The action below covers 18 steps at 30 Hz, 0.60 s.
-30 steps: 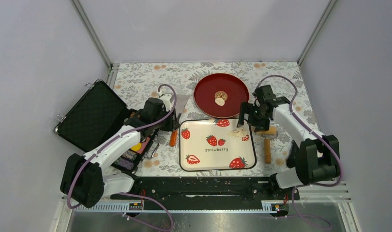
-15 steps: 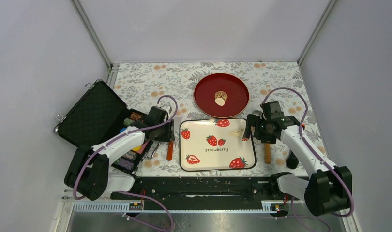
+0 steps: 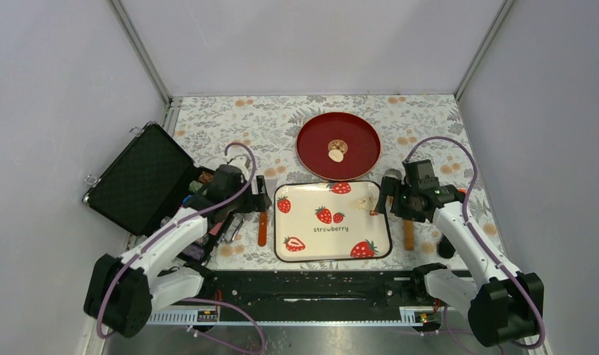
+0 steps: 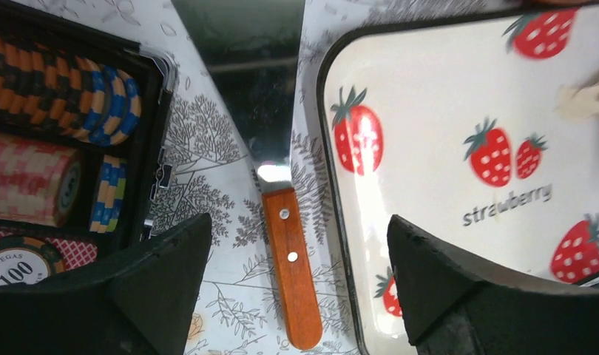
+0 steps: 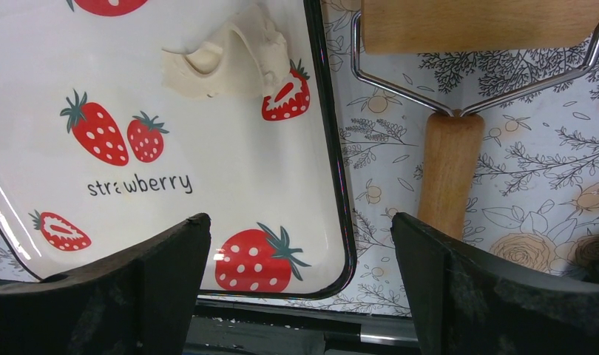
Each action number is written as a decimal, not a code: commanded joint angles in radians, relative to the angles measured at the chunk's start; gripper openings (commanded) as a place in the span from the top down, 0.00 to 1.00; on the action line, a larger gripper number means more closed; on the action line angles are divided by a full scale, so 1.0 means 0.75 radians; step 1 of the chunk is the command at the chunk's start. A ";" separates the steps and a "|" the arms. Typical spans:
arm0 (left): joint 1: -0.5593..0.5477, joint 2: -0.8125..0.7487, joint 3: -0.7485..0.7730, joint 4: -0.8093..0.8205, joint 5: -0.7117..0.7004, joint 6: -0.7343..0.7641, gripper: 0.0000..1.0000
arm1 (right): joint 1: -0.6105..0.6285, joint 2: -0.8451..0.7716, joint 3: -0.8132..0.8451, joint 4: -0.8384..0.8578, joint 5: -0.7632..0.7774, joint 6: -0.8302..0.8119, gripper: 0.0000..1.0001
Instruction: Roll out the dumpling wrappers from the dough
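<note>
A ragged scrap of pale dough [image 3: 365, 203] [image 5: 230, 55] lies at the far right of the strawberry tray [image 3: 332, 244] [image 5: 333, 185]. One round dumpling wrapper [image 3: 336, 156] rests on the red plate [image 3: 311, 140]. The wooden roller [image 3: 408, 225] [image 5: 448, 170] lies on the cloth just right of the tray. My right gripper [image 3: 386, 197] [image 5: 300, 222] hovers open over the tray's right rim, empty. My left gripper [image 3: 260, 195] [image 4: 299, 222] stands open above a knife with an orange handle [image 3: 262, 228] [image 4: 293, 274] beside the tray's left rim, not touching it.
An open black case [image 3: 137, 177] sits at the left, with stacked poker chips [image 4: 97, 96] in its near half close to my left fingers. The floral cloth [image 3: 422, 118] covers the table up to the grey walls behind.
My left gripper has opened and let go of the knife, which now lies beside the tray. The left arm drew back. My right arm pulled off the tray toward the near right.
</note>
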 commanded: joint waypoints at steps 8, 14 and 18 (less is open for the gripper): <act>0.143 -0.467 -0.226 0.443 0.163 -0.131 0.01 | -0.003 -0.104 -0.034 0.076 0.048 -0.006 0.01; 0.172 -0.721 -0.260 0.471 0.034 -0.013 0.01 | -0.002 -0.233 -0.028 0.116 0.088 -0.007 0.01; 0.174 -0.862 -0.296 0.479 -0.128 0.119 0.01 | -0.002 -0.317 -0.037 0.190 0.141 -0.005 0.01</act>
